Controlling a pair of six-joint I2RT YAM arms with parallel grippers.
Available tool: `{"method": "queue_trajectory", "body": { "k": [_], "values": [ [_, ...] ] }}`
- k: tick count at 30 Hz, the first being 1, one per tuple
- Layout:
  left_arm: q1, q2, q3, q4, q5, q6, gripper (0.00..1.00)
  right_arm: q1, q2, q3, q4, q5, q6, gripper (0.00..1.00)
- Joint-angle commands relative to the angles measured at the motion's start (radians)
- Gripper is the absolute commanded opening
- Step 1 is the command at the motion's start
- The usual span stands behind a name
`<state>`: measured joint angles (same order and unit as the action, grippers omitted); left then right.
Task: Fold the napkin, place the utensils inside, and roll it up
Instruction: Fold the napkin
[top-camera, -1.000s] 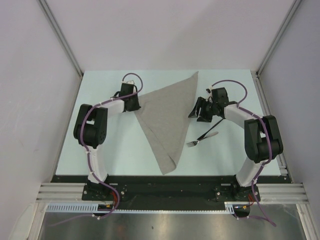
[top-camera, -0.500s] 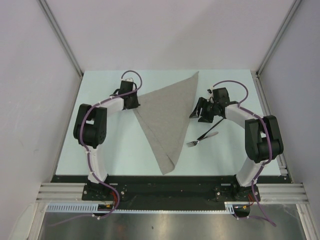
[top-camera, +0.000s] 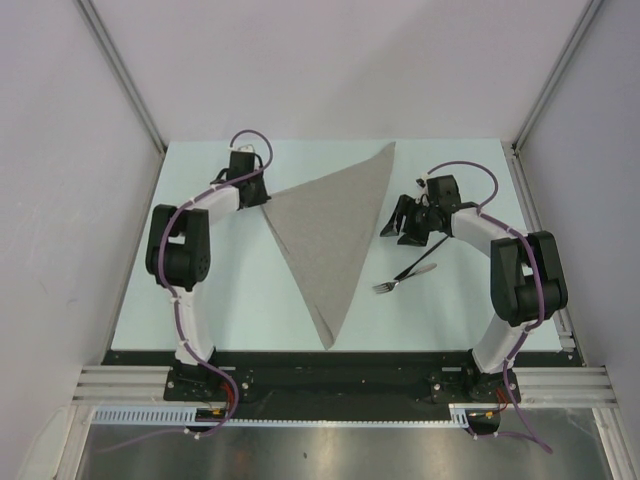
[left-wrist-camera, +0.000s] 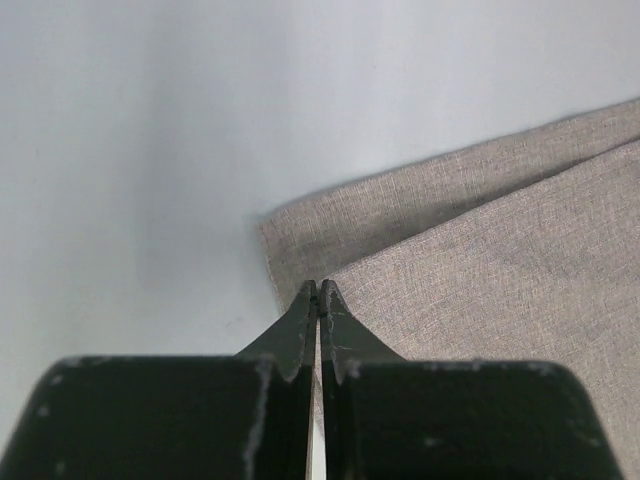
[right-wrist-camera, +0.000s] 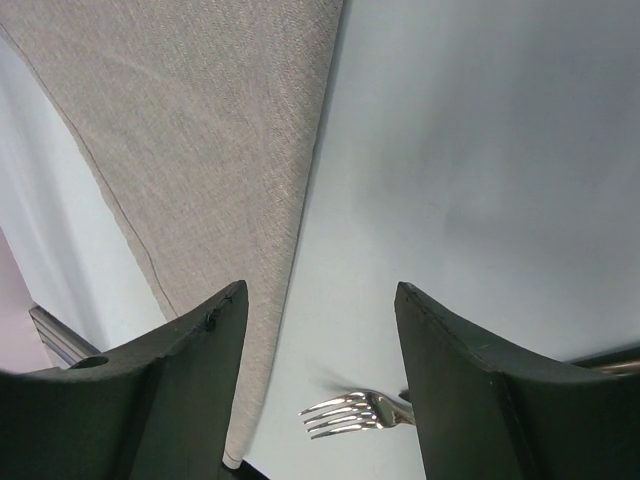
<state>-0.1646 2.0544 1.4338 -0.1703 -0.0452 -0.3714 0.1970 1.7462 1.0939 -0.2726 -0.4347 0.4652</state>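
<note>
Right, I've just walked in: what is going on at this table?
Two robot arms are working on a grey napkin, which lies folded into a triangle. The left hand is shut on its left corner. The right hand hangs open beside the napkin's right edge. The fork and the dark utensil lie on the table, not yet placed inside.

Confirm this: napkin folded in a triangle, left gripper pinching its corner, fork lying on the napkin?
Not quite. The fork lies on the bare table, just right of the napkin, as the top view shows. The rest holds.
</note>
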Motion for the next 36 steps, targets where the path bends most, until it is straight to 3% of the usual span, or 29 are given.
{"method": "queue_trajectory", "body": {
  "k": [1,9,36],
  "values": [
    [0.011,0.05,0.1,-0.001,0.022,0.031,0.0,-0.008,-0.048,0.008,-0.01,-0.001,-0.02,0.66],
    [0.019,0.089,0.163,-0.044,0.004,0.016,0.0,-0.01,-0.057,0.004,-0.017,0.011,-0.023,0.66],
    [0.057,0.056,0.093,-0.015,0.008,-0.05,0.0,-0.024,-0.077,-0.015,-0.045,0.043,-0.019,0.67]
  ]
}}
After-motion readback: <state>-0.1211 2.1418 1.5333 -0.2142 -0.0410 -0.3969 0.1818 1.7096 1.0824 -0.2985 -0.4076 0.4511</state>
